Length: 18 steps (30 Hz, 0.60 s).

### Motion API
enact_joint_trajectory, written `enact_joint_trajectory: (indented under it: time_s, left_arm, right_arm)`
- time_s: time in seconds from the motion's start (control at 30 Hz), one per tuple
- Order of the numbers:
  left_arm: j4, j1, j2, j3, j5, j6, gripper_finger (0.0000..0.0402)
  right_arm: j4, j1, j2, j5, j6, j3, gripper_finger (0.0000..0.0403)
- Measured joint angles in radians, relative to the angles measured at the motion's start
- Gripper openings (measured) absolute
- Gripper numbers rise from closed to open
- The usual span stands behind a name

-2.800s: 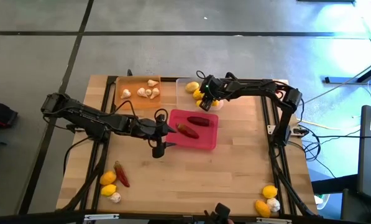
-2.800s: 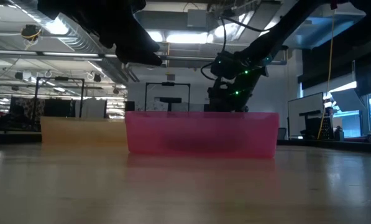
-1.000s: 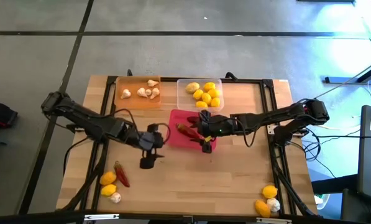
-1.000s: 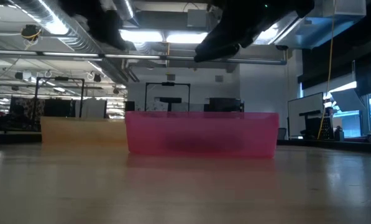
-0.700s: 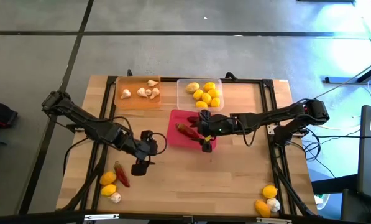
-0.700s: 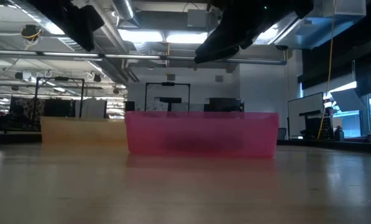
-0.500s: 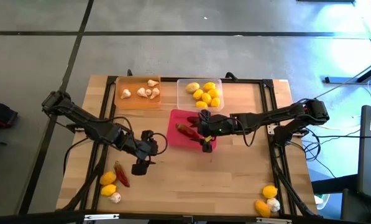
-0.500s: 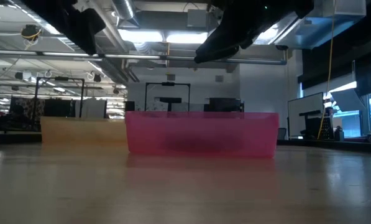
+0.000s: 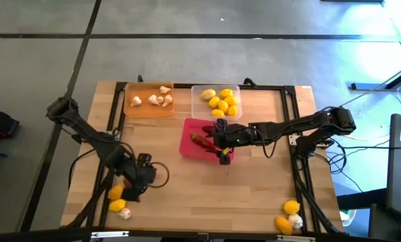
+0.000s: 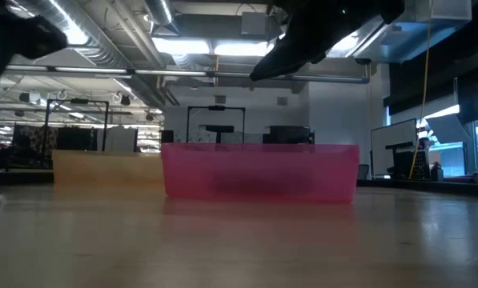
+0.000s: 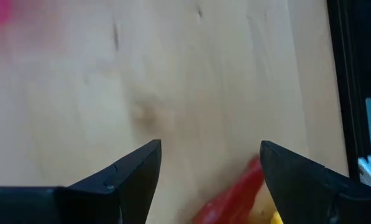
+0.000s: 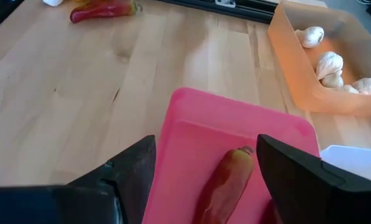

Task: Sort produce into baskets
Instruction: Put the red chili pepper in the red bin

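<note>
The orange tray (image 9: pixel 148 107) at the far side holds several garlic bulbs. The clear tray (image 9: pixel 235 91) beside it holds several lemons. The pink tray (image 9: pixel 187 149) in the middle holds a dark red chili (image 9: pixel 201 140), which also shows in the right wrist view (image 12: pixel 225 186). My right gripper (image 9: pixel 217 144) hangs open over the pink tray, touching nothing. My left gripper (image 9: pixel 134 193) is open above a loose chili (image 11: pixel 232 199) near the table's near-left corner, where it lies next to two lemons (image 9: pixel 117 199) and a garlic bulb (image 9: pixel 124 213).
Two lemons (image 9: pixel 291 207) and a garlic bulb (image 9: pixel 295 220) lie at the near-right corner. Black frame rails (image 9: pixel 291 134) run along the table's left and right sides. Bare wood lies between the pink tray and the near edge. The low view shows the pink tray's wall (image 10: pixel 259 172).
My left gripper has gone from beside the pink tray toward the table's near-left corner and now stands over the loose chili there, its fingers still open. My right arm has moved from over the clear tray to over the pink tray.
</note>
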<state>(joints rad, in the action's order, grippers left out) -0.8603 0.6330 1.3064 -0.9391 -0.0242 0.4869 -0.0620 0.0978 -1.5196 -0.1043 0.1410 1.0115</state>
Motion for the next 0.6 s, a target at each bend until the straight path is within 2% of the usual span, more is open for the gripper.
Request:
enact_joint_trajectory:
  time_s: [0.27,0.6]
  left_arm:
    - [0.031,0.115,0.0,0.093,0.01,0.213,0.0266]
    - [0.062,0.222,0.0,0.172,0.012,0.294,0.0266]
  right_arm:
    - [0.0,0.0,0.0,0.0,0.021,0.0,0.027]
    - [-0.001,0.0,0.0,0.0,0.021,0.0,0.027]
